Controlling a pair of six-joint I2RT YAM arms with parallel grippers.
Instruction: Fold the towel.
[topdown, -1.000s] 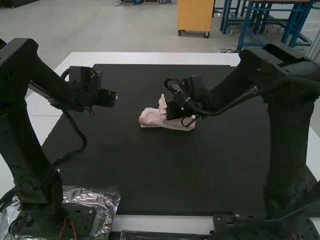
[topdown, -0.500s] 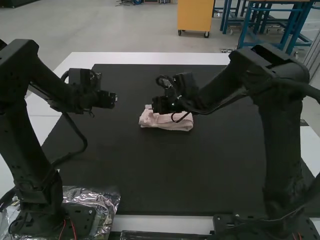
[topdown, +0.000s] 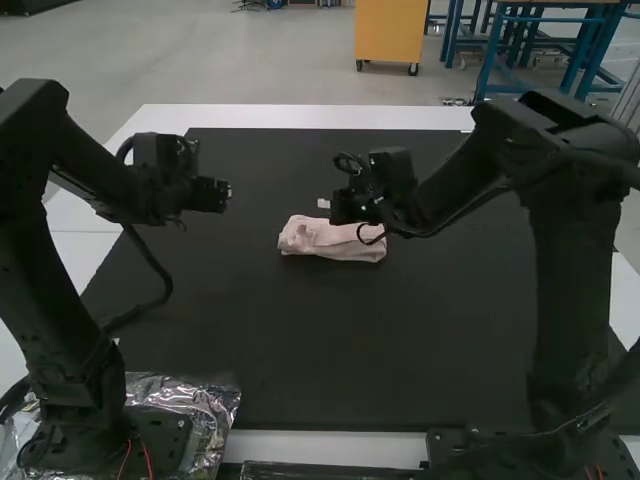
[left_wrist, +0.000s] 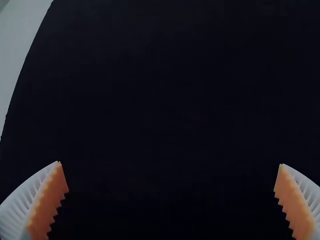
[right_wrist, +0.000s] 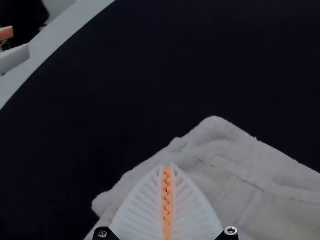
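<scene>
The pale pink towel (topdown: 332, 238) lies as a small folded bundle near the middle of the dark mat. My right gripper (topdown: 324, 203) is over its far edge, seen from the high view. In the right wrist view, the right gripper (right_wrist: 167, 167) is shut in front of the towel (right_wrist: 240, 185), its two pads pressed together and no cloth visible between them. Left of the towel, my left gripper (topdown: 228, 191) hangs above the mat. The left wrist view has the left gripper (left_wrist: 171, 165) wide open over bare mat.
The dark mat (topdown: 300, 340) covers most of the white table (topdown: 300, 117). Crinkled silvery plastic (topdown: 205, 410) lies by the left arm's base. Part of the left gripper's white finger (right_wrist: 14, 57) shows far off in the right wrist view.
The towel part that stood up at the right gripper now lies down on the bundle. The right gripper went left, then came partly back right. The left arm has barely shifted.
</scene>
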